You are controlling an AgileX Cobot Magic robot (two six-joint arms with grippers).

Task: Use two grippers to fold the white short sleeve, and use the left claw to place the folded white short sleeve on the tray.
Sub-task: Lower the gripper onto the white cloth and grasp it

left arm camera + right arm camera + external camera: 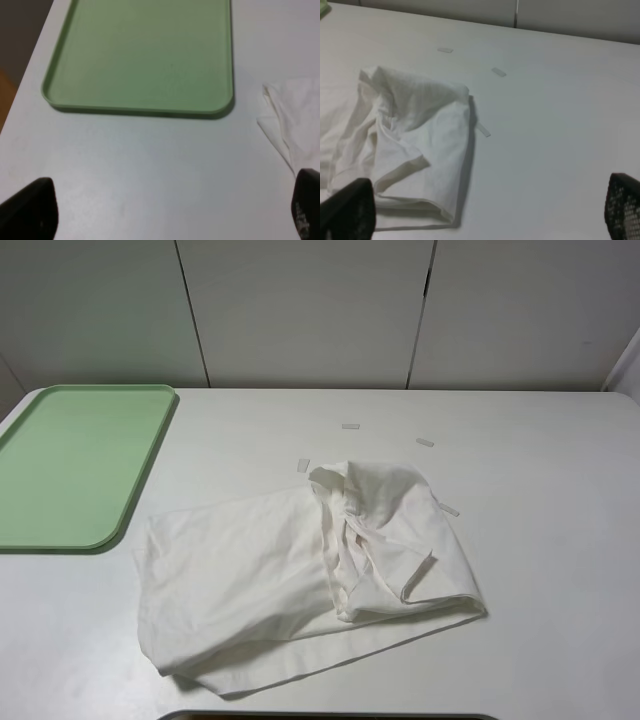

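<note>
The white short sleeve (300, 575) lies wrinkled on the white table, right of the tray, its right part folded over in a bunch (415, 135). The pale green tray (70, 465) lies empty at the table's left. Neither arm shows in the exterior high view. The left gripper (170, 220) is open, its two black fingertips (30, 210) wide apart over bare table, near the tray's short rim (140, 107), with a corner of the shirt (295, 120) beside one fingertip. The right gripper (490, 220) is open, its fingertips (625, 205) apart, one next to the shirt's folded part.
Several small white tape strips (350, 426) lie on the table behind and beside the shirt, one at its right edge (483, 131). White wall panels (300, 310) stand behind the table. A dark edge (330, 716) runs along the table's front.
</note>
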